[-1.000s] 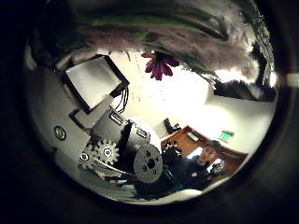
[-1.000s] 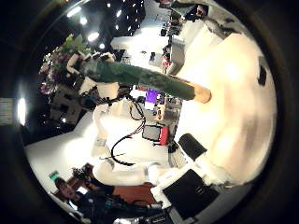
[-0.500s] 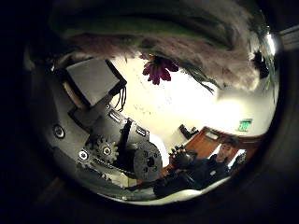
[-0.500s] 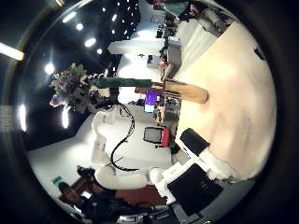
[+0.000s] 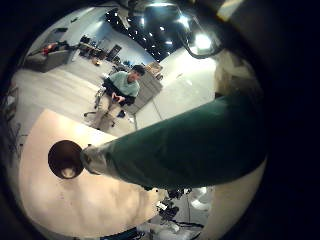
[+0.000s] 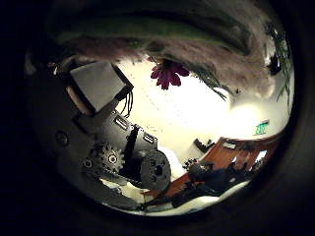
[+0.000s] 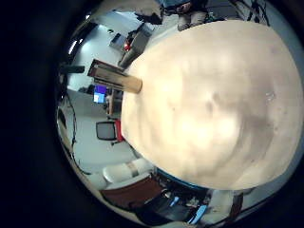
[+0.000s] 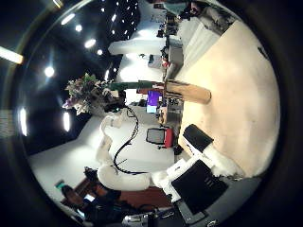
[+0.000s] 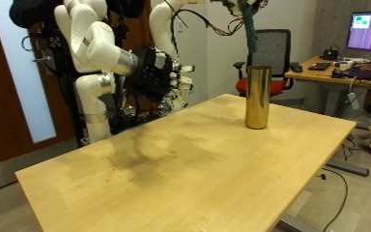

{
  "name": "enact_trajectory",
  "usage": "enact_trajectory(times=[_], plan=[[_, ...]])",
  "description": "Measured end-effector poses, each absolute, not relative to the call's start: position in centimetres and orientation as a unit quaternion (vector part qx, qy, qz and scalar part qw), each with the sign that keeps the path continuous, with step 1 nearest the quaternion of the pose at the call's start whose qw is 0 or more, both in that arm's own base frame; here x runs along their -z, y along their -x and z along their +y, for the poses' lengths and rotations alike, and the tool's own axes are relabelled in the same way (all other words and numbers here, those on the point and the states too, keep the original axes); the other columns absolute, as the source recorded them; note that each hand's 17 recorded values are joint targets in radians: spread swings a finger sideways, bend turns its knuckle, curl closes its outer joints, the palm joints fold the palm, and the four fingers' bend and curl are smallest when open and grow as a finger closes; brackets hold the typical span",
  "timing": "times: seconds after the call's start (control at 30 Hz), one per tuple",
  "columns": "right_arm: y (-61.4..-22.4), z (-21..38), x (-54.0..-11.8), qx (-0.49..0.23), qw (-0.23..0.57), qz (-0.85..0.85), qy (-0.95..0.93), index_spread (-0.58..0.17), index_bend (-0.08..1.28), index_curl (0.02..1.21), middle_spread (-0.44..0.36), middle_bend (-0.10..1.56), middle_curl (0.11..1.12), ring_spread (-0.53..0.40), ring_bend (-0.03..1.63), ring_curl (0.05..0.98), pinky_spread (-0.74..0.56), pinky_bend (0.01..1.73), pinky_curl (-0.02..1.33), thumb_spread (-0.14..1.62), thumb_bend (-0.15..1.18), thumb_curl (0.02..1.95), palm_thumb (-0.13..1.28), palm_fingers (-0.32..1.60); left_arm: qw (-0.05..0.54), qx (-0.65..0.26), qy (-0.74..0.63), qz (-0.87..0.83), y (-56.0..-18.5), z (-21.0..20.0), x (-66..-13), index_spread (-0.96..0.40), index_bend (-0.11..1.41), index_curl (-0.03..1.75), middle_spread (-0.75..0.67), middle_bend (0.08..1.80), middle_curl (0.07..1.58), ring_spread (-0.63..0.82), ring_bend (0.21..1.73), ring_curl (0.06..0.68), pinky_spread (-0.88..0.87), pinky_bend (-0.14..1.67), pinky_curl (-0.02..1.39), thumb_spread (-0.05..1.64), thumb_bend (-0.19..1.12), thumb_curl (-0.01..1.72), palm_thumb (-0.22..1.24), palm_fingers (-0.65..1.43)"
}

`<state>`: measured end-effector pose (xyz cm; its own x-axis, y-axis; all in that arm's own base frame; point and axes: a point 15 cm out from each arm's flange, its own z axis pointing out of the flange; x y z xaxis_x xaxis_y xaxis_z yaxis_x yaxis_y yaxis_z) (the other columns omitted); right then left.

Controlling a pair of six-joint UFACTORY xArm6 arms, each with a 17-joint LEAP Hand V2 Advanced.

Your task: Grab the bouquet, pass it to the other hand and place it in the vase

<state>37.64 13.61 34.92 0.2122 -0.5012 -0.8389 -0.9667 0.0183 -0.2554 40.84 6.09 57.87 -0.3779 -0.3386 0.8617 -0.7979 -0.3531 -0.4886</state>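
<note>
Left hand is cut off above the outside view; it holds the bouquet. Bouquet (image 9: pixel 252 37) stem is above vase (image 9: pixel 256 96). Right hand (image 9: pixel 164 77) hangs relaxed, empty.

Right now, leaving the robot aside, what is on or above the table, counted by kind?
vase: 1
bouquet: 1
Total: 2

vase (image 9: pixel 256 96) on table (image 9: pixel 173 174), bouquet (image 9: pixel 251 37) above vase
</note>
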Motion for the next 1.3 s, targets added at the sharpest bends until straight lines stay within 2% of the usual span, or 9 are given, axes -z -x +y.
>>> enact_trajectory(times=[0.6,0.7,0.8,0.83,0.87,0.9,1.03,1.2,1.3], plan=[[-37.8,13.7,-34.4,-0.276,0.429,0.568,0.646,-0.318,0.18,0.30,0.149,0.18,0.29,0.248,0.44,0.233,0.52,0.52,0.30,0.94,-0.03,0.48,0.80,0.13,0.181,-0.616,-0.554,-0.529,-43.2,9.0,-52.6,-0.75,0.32,1.47,-0.53,1.09,1.01,-0.41,1.42,0.567,-0.58,1.10,0.69,0.14,-0.03,0.91,1.10,1.06],[-37.7,14.1,-34.4,-0.278,0.427,0.566,0.648,-0.316,0.19,0.31,0.150,0.18,0.29,0.250,0.43,0.230,0.52,0.50,0.29,0.94,-0.03,0.48,0.80,0.15,0.182,-0.611,-0.561,-0.528,-43.7,9.8,-51.0,-0.72,0.20,1.46,-0.53,1.02,1.00,-0.44,1.34,0.544,-0.61,1.13,0.68,0.23,-0.07,0.86,0.92,0.95],[-37.8,14.2,-34.3,-0.280,0.426,0.565,0.649,-0.314,0.19,0.32,0.150,0.18,0.29,0.255,0.42,0.226,0.51,0.48,0.28,0.94,-0.02,0.48,0.81,0.17,0.185,-0.582,-0.579,-0.540,-43.5,10.4,-48.8,-0.67,0.13,1.41,-0.51,0.94,0.98,-0.47,1.20,0.523,-0.63,1.12,0.67,0.40,-0.08,0.79,0.78,0.58],[-37.8,14.2,-34.4,-0.280,0.426,0.564,0.649,-0.311,0.19,0.32,0.150,0.18,0.29,0.256,0.41,0.226,0.52,0.47,0.28,0.94,-0.03,0.48,0.81,0.17,0.186,-0.570,-0.587,-0.544,-43.5,10.8,-47.8,-0.61,0.15,1.37,-0.43,0.78,0.93,-0.35,1.08,0.502,-0.48,0.87,0.62,0.58,-0.11,0.72,0.64,0.02],[-37.8,14.3,-34.4,-0.280,0.426,0.564,0.649,-0.309,0.19,0.33,0.150,0.18,0.28,0.256,0.41,0.225,0.52,0.47,0.28,0.94,-0.03,0.48,0.81,0.18,0.184,-0.563,-0.594,-0.544,-43.6,11.3,-47.1,-0.47,0.08,1.27,-0.14,0.48,0.82,-0.04,0.97,0.440,-0.11,0.69,0.58,0.68,-0.09,0.64,0.53,-0.35],[-37.8,14.2,-34.3,-0.280,0.426,0.564,0.649,-0.308,0.19,0.33,0.150,0.18,0.28,0.256,0.40,0.224,0.51,0.47,0.27,0.94,-0.03,0.48,0.80,0.18,0.179,-0.559,-0.602,-0.541,-43.8,11.9,-46.5,-0.33,0.02,1.17,0.08,0.34,0.70,0.15,0.88,0.358,0.12,0.60,0.48,0.74,-0.08,0.58,0.46,-0.35],[-37.8,14.4,-34.4,-0.281,0.426,0.563,0.650,-0.302,0.20,0.34,0.151,0.17,0.27,0.256,0.39,0.223,0.50,0.43,0.27,0.95,-0.02,0.48,0.81,0.20,0.170,-0.552,-0.638,-0.510,-44.0,15.4,-43.6,0.08,0.01,0.78,0.49,0.17,0.50,0.48,0.71,0.255,0.51,0.48,0.36,0.78,-0.05,0.44,0.31,-0.31],[-37.8,14.8,-34.7,-0.281,0.426,0.558,0.655,-0.303,0.20,0.35,0.151,0.17,0.26,0.259,0.39,0.222,0.50,0.41,0.26,0.94,-0.03,0.48,0.81,0.21,0.171,-0.521,-0.668,-0.504,-42.3,18.4,-40.7,0.23,0.06,0.47,0.61,0.15,0.37,0.62,0.60,0.208,0.65,0.40,0.31,0.77,-0.05,0.38,0.27,-0.24],[-37.8,14.8,-34.8,-0.280,0.426,0.557,0.656,-0.298,0.20,0.36,0.150,0.17,0.26,0.259,0.39,0.221,0.51,0.40,0.26,0.94,-0.03,0.48,0.81,0.22,0.165,-0.523,-0.673,-0.496,-41.2,19.9,-40.4,0.25,0.08,0.36,0.63,0.15,0.31,0.66,0.56,0.197,0.68,0.37,0.30,0.76,-0.04,0.36,0.26,-0.22]])
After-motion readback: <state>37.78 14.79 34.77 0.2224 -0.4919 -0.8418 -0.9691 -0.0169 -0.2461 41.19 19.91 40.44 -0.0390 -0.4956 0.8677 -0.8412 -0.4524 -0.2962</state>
